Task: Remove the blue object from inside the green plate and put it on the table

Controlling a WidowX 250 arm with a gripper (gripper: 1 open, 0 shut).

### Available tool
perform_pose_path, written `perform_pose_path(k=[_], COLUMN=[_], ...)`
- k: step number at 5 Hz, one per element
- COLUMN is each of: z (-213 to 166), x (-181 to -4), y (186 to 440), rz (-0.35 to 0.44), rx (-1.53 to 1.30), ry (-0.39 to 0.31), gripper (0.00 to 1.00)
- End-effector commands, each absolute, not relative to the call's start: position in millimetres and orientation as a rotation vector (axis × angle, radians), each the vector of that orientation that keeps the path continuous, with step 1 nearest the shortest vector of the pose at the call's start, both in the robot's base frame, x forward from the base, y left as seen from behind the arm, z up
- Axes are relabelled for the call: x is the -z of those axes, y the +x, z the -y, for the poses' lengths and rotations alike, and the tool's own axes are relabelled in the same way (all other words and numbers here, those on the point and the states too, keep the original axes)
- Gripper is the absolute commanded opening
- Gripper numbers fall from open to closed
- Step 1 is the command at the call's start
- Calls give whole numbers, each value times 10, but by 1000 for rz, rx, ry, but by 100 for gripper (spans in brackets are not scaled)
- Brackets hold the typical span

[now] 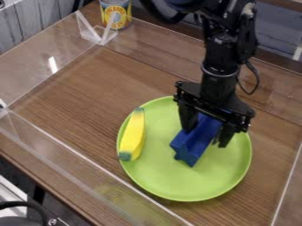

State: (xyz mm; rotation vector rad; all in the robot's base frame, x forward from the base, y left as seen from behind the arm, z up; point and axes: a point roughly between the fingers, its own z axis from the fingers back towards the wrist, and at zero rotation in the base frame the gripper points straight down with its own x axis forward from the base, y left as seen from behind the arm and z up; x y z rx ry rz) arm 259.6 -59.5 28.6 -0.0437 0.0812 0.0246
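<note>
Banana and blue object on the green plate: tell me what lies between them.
Only a bare strip of the green plate separates the banana from the blue object, in the camera view.

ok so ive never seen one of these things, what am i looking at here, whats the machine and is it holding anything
This is one black robot arm reaching down from the top of the picture. There is just one camera, looking down at the table from above at a slant. On the wood-grain top is a round green plate with a yellow banana at its left edge and a blue block nearer the middle. The arm ends in fingers, closed around the block and partly hiding it. It looks gripped, though one view can't show whether the block still touches the plate.
</note>
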Motion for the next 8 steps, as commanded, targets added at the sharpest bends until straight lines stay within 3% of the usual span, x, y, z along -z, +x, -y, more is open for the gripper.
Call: perform_pose_path(k=[1, 2, 6, 8], z=[595, 582, 519, 335], x=[-300, -332, -572, -1041], y=[2649, 2650, 2652, 2756], rz=[-49, -50, -56, -22], rx=[-17, -10, 13, -27], ry=[-40, -33, 2, 25], gripper=[100, 0, 0, 0])
